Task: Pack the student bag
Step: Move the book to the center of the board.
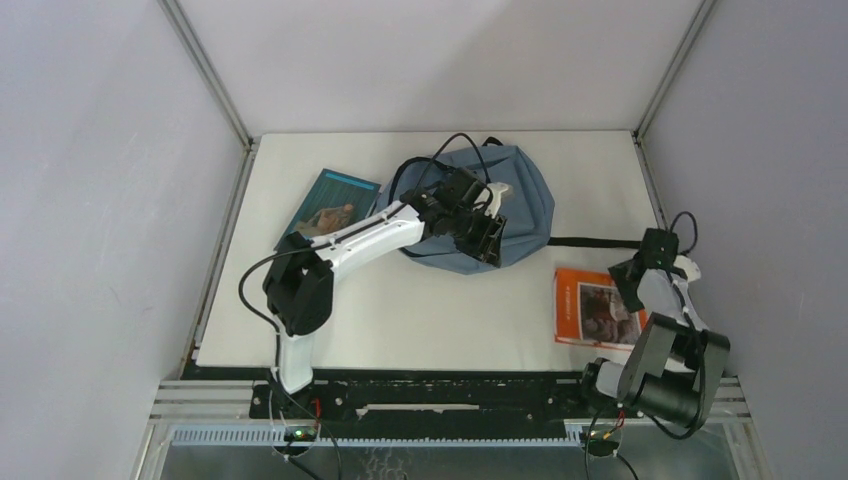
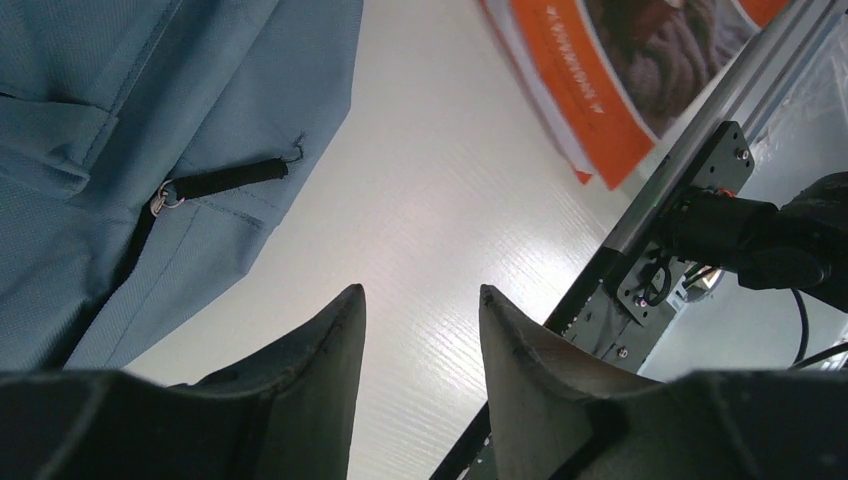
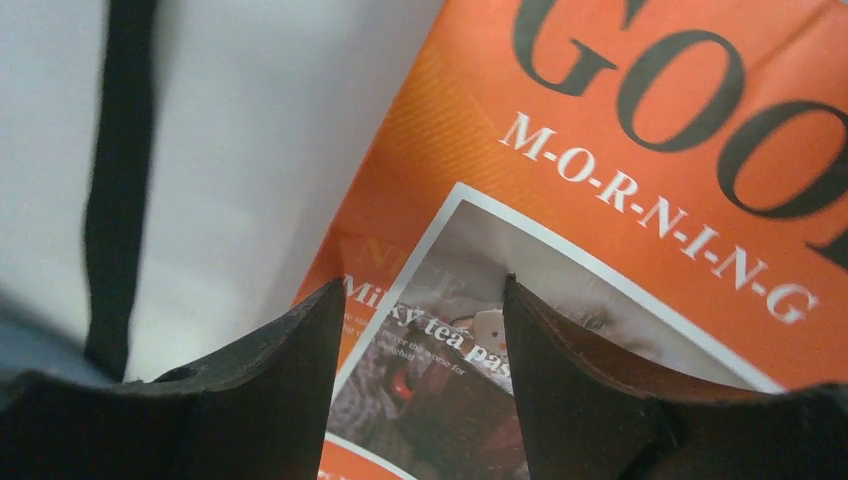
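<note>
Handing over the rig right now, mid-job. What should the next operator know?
Left pincer: open, empty, over the backpack's near edge, by a zipper pull.
Right pincer: open, empty, hovering over the orange book, which lies on the table right of the backpack.
Teal book: flat on the table beside the backpack's left side.
Done: nothing visibly packed.
Left: open the backpack if it is zipped, then put both books in.

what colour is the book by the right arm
The flat paperback book is orange with a white-framed photo; best in right wrist view.
</note>
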`<state>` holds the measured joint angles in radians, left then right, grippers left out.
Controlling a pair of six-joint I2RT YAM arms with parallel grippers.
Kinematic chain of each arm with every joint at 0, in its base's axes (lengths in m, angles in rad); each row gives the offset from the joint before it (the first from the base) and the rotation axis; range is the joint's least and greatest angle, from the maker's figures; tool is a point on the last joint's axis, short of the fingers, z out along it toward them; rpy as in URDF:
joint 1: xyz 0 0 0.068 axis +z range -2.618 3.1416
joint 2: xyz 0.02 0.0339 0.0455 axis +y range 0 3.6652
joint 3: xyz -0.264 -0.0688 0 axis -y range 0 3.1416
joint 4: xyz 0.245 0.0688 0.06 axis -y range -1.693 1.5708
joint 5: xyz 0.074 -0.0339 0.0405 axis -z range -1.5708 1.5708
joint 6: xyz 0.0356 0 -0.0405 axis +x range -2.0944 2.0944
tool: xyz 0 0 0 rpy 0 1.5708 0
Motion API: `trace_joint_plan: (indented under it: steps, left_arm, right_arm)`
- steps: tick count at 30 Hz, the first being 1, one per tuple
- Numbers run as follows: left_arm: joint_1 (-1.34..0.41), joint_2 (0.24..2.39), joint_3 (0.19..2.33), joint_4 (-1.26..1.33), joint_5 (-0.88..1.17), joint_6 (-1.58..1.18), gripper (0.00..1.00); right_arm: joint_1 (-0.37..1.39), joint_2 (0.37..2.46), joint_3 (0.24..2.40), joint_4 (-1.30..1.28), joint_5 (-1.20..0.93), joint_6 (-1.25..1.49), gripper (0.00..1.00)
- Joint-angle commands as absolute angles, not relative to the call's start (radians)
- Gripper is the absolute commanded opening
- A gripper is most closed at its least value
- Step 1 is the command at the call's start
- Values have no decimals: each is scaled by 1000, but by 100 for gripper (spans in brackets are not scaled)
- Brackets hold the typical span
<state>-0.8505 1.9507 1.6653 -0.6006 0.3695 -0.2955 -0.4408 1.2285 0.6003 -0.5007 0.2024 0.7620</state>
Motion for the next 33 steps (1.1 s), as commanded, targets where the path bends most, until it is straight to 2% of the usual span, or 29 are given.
trace_joint_plan:
  steps: [1, 5, 9, 13, 21, 28, 33]
  left_arm:
    - [-833, 1944, 1746, -603, 364, -294, 51]
    - [-822, 1952, 1766, -609, 372, -302, 51]
    - [-828, 1976, 1763, -607, 417, -335, 51]
    - [-846, 2024, 1758, -594, 430, -392, 51]
    - [-890, 2108, 1788, -543, 421, -450, 52]
    - [-892, 2183, 1832, -548, 449, -459, 52]
    - [-891, 2210, 1848, -549, 468, -457, 52]
  right_arm:
    - [-292, 1346, 572, -458, -94, 808, 66]
    - [-171, 1327, 588, -430, -208, 829, 66]
    - [-145, 1165, 635, -503, -126, 751, 71]
    - [-216, 979, 634, -557, 27, 657, 76]
    - [-530, 881, 592, -756, 91, 740, 78]
    - [-536, 796, 564, -912, 124, 939, 78]
    - [-540, 794, 521, -869, 133, 983, 78]
